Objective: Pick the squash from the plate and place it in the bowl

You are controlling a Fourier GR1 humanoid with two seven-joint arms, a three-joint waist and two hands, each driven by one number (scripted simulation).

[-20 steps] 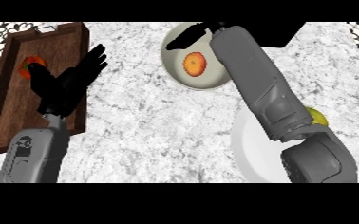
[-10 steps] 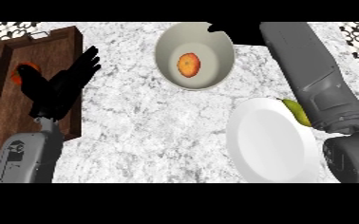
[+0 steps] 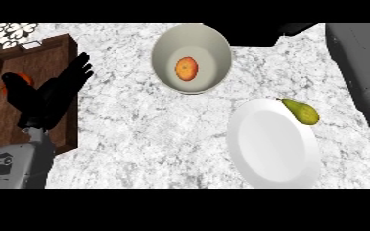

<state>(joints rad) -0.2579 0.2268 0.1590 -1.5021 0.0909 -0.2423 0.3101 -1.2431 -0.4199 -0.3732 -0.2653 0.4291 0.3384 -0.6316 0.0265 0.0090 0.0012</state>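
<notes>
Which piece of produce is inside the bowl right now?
The round orange squash, on the floor of the cream bowl. The green pear lies outside it, at the rim of the white plate.

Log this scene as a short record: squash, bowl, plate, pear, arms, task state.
squash: lying inside the bowl
bowl: upright, far middle of the counter
plate: bare, nearer and to the right of the bowl
pear: at the plate's far right rim
left hand: open, resting over the board
right arm: along the right edge, its end unclear
task state: squash in bowl
</notes>
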